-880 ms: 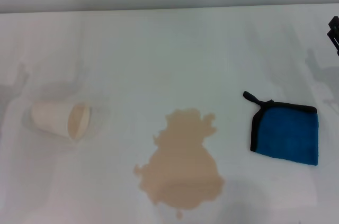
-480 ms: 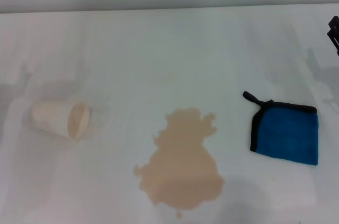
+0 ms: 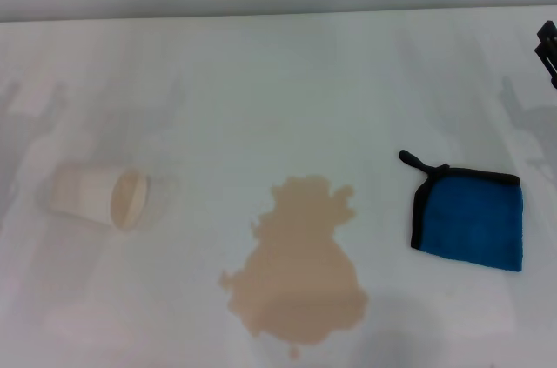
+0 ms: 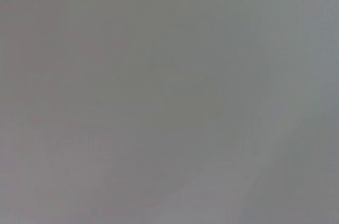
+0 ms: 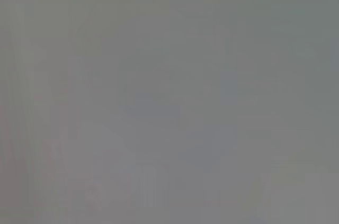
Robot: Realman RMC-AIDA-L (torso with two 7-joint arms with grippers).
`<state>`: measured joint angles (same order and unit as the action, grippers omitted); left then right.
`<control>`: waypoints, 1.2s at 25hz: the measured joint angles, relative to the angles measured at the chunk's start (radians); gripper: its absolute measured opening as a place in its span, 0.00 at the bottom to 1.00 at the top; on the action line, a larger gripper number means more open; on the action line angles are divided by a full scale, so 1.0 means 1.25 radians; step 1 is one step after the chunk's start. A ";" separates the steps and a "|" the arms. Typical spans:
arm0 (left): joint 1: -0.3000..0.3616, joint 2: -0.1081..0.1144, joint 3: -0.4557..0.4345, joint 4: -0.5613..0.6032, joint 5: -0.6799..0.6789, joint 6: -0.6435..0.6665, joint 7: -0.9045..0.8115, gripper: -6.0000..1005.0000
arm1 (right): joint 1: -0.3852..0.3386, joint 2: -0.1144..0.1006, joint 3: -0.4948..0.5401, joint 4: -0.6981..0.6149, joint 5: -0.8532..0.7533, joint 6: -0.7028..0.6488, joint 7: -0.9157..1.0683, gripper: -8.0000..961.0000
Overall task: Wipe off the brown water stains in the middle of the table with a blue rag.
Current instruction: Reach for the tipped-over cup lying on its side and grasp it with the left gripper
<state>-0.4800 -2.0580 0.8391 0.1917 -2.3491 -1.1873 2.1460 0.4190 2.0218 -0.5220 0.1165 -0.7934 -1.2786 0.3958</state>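
Observation:
The brown water stains point(image 3: 298, 259) form a tan lobed puddle on the white table point(image 3: 278, 90), near the front middle. The blue rag point(image 3: 471, 221) lies flat to the puddle's right, with black edging and a loop at its far left corner. A small black part of my right gripper point(image 3: 548, 52) shows at the right edge, well behind the rag and apart from it. My left gripper is out of view. Both wrist views show only a plain grey surface.
A cream paper cup point(image 3: 97, 196) lies on its side at the left, its mouth toward the puddle. The table's back edge point(image 3: 278, 13) meets a grey wall.
Faint shadows on the left of the table have shifted. The right gripper's tip has barely moved. The rag, puddle and cup lie as before.

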 joint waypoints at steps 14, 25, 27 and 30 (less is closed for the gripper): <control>-0.012 0.105 0.000 0.282 0.474 -0.192 -0.094 0.87 | 0.017 0.002 0.000 0.002 -0.001 -0.001 0.002 0.87; -0.028 0.163 -0.005 0.564 0.795 -0.316 -0.076 0.87 | 0.023 -0.001 0.005 -0.010 0.003 0.010 0.002 0.87; -0.041 0.165 -0.004 0.591 0.838 -0.324 -0.082 0.87 | 0.023 0.000 0.011 -0.020 0.005 0.021 0.002 0.87; -0.070 0.163 -0.002 0.611 0.922 -0.352 -0.084 0.87 | 0.030 -0.001 0.015 -0.024 0.005 0.034 0.002 0.86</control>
<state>-0.5669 -1.8545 0.8369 0.9551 -1.1968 -1.6271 2.0412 0.4562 2.0206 -0.5030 0.0862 -0.7871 -1.2363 0.3989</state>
